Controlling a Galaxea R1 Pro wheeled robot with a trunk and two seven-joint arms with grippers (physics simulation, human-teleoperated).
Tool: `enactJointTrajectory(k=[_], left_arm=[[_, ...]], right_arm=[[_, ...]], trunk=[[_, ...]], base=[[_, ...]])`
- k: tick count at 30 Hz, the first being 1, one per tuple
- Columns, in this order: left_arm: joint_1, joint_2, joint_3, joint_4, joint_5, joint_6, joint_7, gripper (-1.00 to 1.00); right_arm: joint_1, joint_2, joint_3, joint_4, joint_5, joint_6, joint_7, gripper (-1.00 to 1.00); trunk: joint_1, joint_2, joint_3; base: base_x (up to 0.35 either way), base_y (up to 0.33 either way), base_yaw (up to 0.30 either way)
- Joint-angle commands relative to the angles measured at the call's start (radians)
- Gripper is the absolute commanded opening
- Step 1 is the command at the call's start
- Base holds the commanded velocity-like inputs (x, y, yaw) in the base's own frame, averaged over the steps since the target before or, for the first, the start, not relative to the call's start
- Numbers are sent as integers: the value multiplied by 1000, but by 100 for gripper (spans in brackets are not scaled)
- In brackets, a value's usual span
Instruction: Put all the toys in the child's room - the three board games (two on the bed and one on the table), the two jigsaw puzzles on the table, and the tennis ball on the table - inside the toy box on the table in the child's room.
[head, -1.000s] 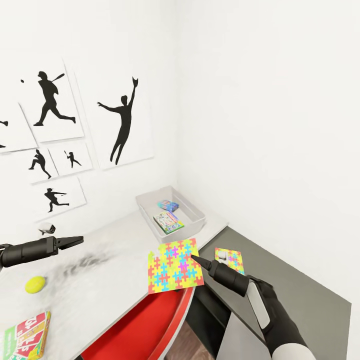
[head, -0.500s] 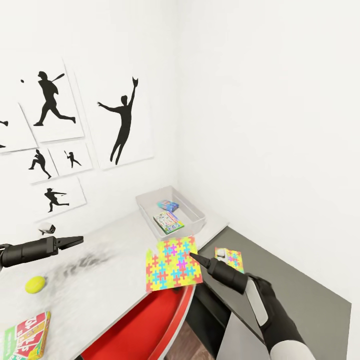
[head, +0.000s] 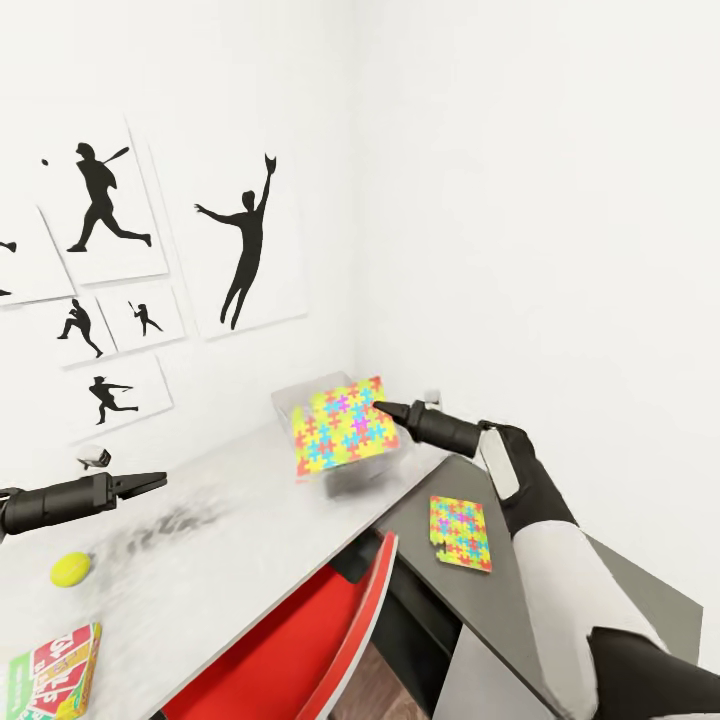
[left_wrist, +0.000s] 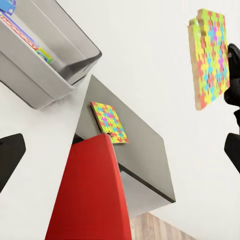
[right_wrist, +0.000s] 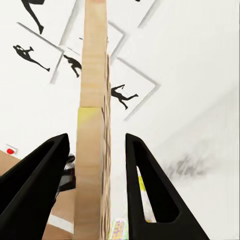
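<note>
My right gripper (head: 383, 408) is shut on one jigsaw puzzle (head: 343, 425), which hangs tilted in the air over the toy box (head: 286, 402) at the table's (head: 230, 520) far end. In the right wrist view the puzzle (right_wrist: 92, 150) stands edge-on between the fingers (right_wrist: 42, 185). The other jigsaw puzzle (head: 460, 532) lies on the lower dark grey section. The tennis ball (head: 71, 569) and the SKIP-BO board game (head: 55, 672) rest at the near left. My left gripper (head: 150, 481) hovers open above the table. Board games (left_wrist: 22, 34) lie in the toy box (left_wrist: 50, 65).
A red chair (head: 300, 650) is tucked under the table's near edge. The toy box sits in the corner against two white walls, the left one hung with black silhouette pictures (head: 245, 240). A small white camera-like object (head: 93, 457) stands by that wall.
My right gripper has carried the puzzle it already held in the air up and away from the table's front edge, over the toy box. The left arm has stayed still.
</note>
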Motion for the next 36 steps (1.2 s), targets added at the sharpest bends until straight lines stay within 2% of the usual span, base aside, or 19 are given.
enactJointTrajectory(k=[1, 3, 5, 7, 9, 11, 14, 16, 21, 36], left_arm=[[-1, 0, 0, 0, 0, 11, -4, 100], [-1, 0, 0, 0, 0, 11, -4, 100], [-1, 0, 0, 0, 0, 11, -4, 100], [-1, 0, 0, 0, 0, 11, -4, 100], [-1, 0, 0, 0, 0, 11, -4, 100], [-1, 0, 0, 0, 0, 11, -4, 100], [-1, 0, 0, 0, 0, 11, -4, 100], [-1, 0, 0, 0, 0, 11, -4, 100], [-1, 0, 0, 0, 0, 10, -4, 100], [-1, 1, -1, 0, 0, 10, -4, 100]], right_arm=[[-25, 1, -8, 21, 5, 9, -15, -100], [-119, 0, -34, 132, 6, 12, -88, -100], [-180, -1, -52, 222, 7, -2, -141, -100], [-218, -2, -61, 279, 7, -24, -181, -100], [-280, -5, -69, 374, 7, -78, -274, -100], [-312, -3, -73, 414, 5, -103, -350, -100], [-331, 0, -76, 438, 3, -120, -427, -100], [-335, 1, -81, 443, -1, -125, -455, -100], [-337, 3, -88, 446, -13, -129, -480, -100], [-335, 4, -89, 440, -15, -129, -484, -100]], trunk=[[1, -3, -3], [1, -3, -3], [1, -3, -3], [1, -3, -3], [1, -3, -3], [1, -3, -3], [1, -3, -3], [1, -3, -3], [1, -3, -3], [1, -3, -3]], base=[[0, 0, 0], [0, 0, 0], [0, 0, 0], [0, 0, 0], [29, 0, 0], [63, 0, 0], [72, 0, 0], [41, 0, 0], [13, 0, 0], [1, 0, 0]])
